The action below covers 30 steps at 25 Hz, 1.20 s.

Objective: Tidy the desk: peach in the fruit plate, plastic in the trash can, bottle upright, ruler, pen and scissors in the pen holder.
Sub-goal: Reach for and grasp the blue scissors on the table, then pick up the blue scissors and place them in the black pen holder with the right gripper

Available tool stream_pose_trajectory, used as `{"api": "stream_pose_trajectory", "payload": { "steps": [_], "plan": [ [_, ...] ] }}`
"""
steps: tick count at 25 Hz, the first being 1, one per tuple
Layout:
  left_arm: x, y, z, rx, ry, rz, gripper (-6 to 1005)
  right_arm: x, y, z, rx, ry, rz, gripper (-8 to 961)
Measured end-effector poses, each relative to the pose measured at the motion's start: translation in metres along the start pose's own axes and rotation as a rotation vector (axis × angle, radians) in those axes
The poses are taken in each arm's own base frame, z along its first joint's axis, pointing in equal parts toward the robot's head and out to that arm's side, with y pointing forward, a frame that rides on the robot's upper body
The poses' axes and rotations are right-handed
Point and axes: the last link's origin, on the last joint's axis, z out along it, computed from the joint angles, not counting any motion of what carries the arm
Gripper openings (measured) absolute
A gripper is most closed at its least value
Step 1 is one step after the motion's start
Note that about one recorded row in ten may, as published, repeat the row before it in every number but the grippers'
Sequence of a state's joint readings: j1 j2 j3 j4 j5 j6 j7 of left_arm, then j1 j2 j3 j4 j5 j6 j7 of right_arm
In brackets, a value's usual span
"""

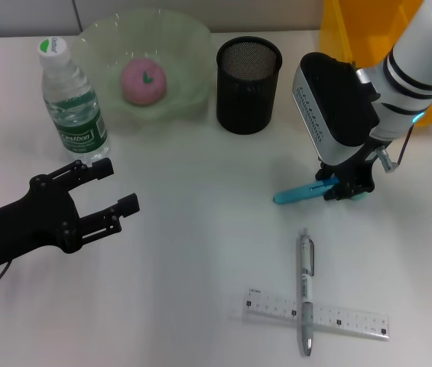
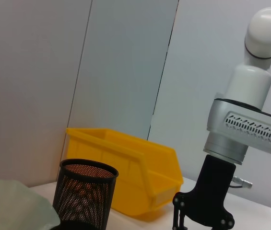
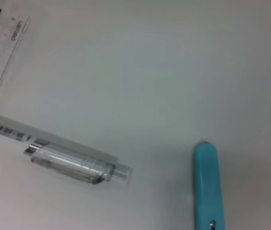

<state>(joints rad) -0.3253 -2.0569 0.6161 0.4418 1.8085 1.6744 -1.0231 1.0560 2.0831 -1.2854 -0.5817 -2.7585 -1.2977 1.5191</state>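
My right gripper (image 1: 344, 189) is shut on the teal scissors (image 1: 296, 195), right of the table's middle; their closed tip (image 3: 207, 187) points left, just above the surface. Below them the silver pen (image 1: 306, 290) lies across the clear ruler (image 1: 353, 319); both also show in the right wrist view, pen (image 3: 73, 165) and ruler (image 3: 1, 52). The pink peach (image 1: 144, 80) rests in the green fruit plate (image 1: 193, 46). The bottle (image 1: 74, 99) stands upright beside it. The black mesh pen holder (image 1: 248, 76) is at the back centre. My left gripper (image 1: 116, 187) hovers open at the front left. Some plastic is in view.
A yellow bin (image 1: 353, 30) stands at the back right, behind the right arm, and shows behind the pen holder (image 2: 85, 196) in the left wrist view as the yellow bin (image 2: 135, 167). Bare white tabletop lies between the two grippers.
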Motion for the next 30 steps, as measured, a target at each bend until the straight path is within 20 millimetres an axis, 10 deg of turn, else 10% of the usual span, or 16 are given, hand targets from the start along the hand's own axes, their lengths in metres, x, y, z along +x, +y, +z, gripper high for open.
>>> {"api": "stream_pose_trajectory", "payload": {
  "steps": [30],
  "plan": [
    [0.002,0.002,-0.003,-0.007,0.018,0.002,774,-0.002,0.001,-0.014,0.008,-0.023,0.013,244]
  ]
}}
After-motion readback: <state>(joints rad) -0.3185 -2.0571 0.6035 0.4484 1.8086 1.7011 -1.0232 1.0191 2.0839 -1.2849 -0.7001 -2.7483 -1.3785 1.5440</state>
